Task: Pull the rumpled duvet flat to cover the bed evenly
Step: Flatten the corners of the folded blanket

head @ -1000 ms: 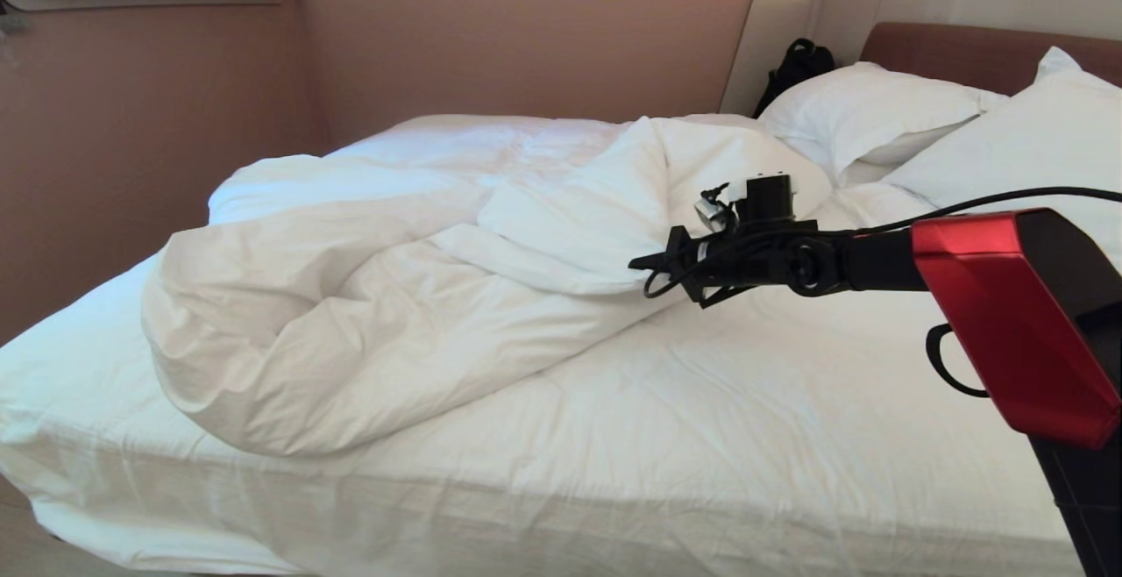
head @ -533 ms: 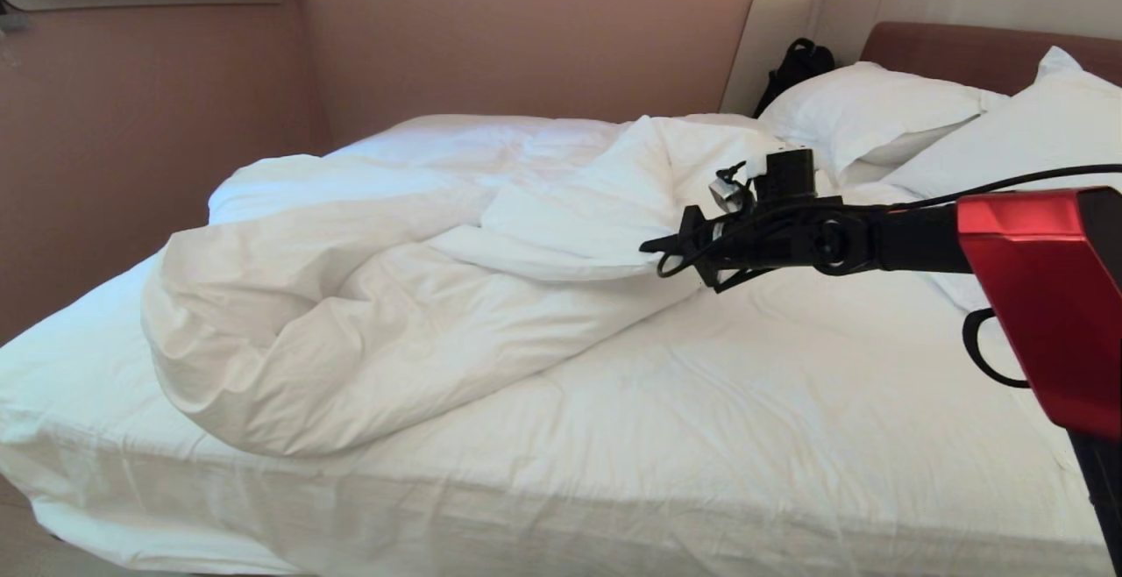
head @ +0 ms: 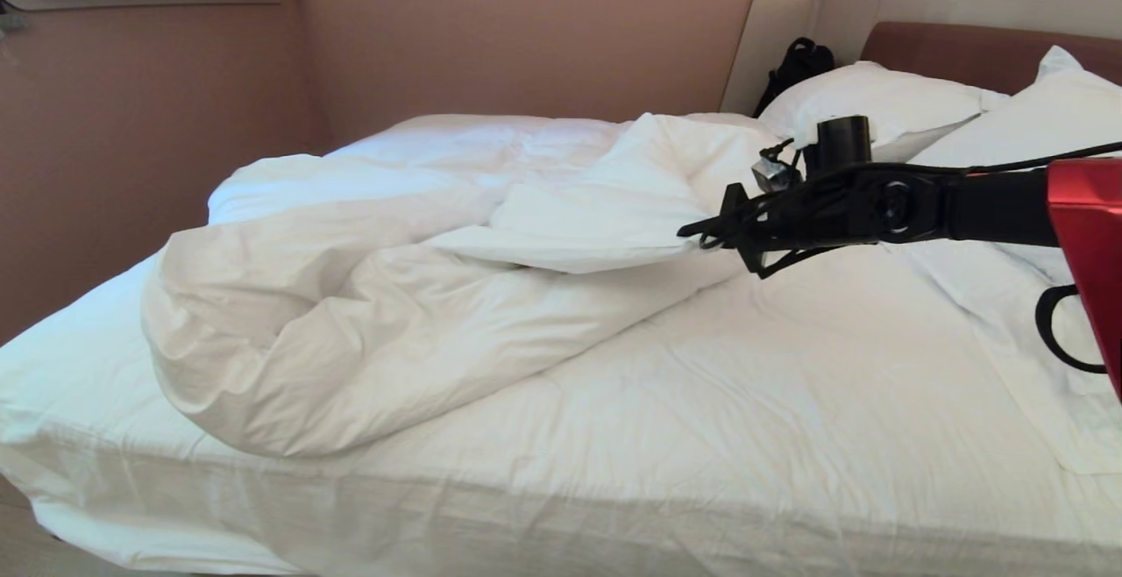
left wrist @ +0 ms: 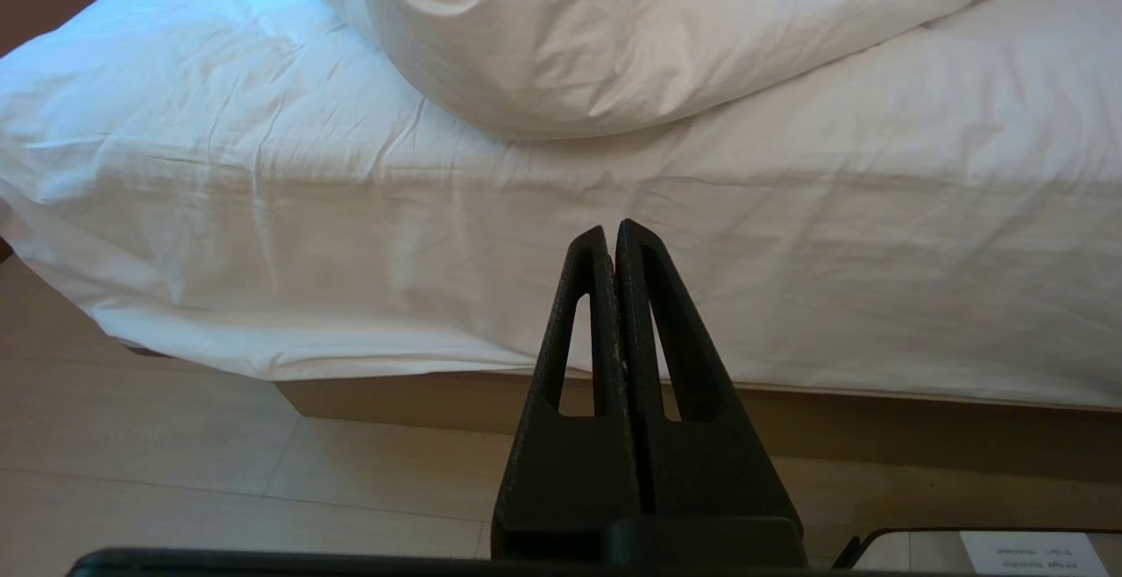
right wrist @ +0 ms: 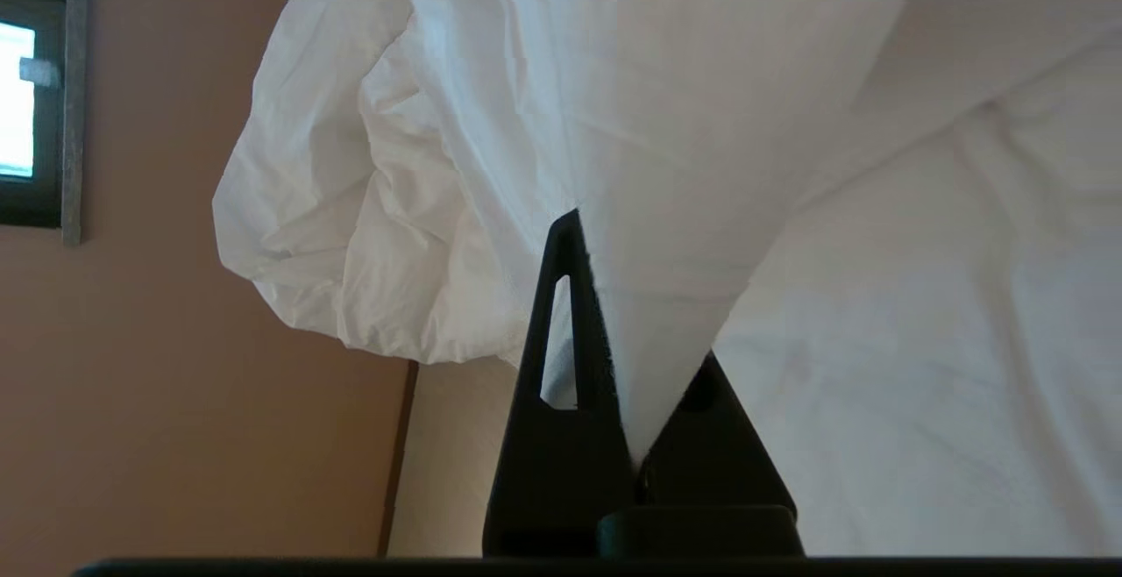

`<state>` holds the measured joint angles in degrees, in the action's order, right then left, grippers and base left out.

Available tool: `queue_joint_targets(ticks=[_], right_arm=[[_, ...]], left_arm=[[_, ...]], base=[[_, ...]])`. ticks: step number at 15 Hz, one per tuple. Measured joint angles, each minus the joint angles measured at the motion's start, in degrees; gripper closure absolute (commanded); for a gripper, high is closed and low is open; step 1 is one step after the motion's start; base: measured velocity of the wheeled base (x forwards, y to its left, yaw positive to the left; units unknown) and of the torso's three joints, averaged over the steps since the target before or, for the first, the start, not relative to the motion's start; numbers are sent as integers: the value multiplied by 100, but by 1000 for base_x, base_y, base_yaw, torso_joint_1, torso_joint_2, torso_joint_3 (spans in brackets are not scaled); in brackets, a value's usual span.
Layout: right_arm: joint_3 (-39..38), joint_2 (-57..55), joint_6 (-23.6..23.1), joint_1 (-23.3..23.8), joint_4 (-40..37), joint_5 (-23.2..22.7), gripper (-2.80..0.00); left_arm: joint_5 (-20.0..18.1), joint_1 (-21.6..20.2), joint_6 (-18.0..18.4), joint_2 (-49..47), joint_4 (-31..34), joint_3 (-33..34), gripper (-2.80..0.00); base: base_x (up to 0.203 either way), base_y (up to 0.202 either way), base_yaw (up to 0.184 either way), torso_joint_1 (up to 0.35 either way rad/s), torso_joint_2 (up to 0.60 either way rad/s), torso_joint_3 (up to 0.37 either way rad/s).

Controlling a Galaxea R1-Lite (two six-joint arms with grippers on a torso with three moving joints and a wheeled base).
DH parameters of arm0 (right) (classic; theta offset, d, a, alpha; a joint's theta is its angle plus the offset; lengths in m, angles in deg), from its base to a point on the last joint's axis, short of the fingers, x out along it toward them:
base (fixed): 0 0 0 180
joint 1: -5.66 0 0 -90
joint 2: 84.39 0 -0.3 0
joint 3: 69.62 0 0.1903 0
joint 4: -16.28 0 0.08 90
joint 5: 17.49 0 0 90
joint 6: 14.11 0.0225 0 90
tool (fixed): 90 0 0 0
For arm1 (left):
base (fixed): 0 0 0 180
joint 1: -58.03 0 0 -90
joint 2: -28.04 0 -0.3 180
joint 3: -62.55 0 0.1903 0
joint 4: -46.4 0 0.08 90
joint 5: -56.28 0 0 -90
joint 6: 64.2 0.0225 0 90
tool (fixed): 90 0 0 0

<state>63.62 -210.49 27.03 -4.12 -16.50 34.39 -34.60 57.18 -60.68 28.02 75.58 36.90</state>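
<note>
The rumpled duvet (head: 368, 296) lies bunched in a thick white heap over the left half of the bed (head: 701, 437), leaving the sheeted mattress bare on the right. My right gripper (head: 701, 231) reaches in from the right, above the bed's middle, shut on a corner of the duvet (right wrist: 666, 235), which is pinched between its fingers (right wrist: 561, 331) and drawn taut. My left gripper (left wrist: 611, 231) hangs shut and empty, low beside the near side of the bed (left wrist: 789, 279), with the duvet's heap (left wrist: 614, 42) above it.
Two white pillows (head: 868, 108) lean on the padded headboard (head: 964, 51) at the back right, with a black bag (head: 793, 68) beside them. A pink wall (head: 526, 33) runs behind the bed. Wooden floor (left wrist: 175, 472) lies before the bed's base.
My right arm has moved right and up towards the pillows, dragging the pinched duvet corner with it and stretching that flap flatter. The left arm has stayed still.
</note>
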Motion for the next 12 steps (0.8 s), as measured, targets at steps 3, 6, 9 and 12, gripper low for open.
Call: queue_joint_targets(ticks=[3,6,9,12], right_arm=[[-15,175,-7,138,-387,154,0],[-75,331,-28,158,-711,352,0],[-298,618,-140,177,-967,447,0],[-362,878,-178,207,-1264,480,0]], left_arm=[[0,0,-3,0,2,0,0],[0,0,-2,0,5,0,0],[-2,0,2,0,5,0,0],[-2,-2,0,0,5,0,0]], base=[[0,0,0,0,0,0],[0,0,0,0,0,0],[0,0,0,0,0,0],[0,0,0,0,0,0]])
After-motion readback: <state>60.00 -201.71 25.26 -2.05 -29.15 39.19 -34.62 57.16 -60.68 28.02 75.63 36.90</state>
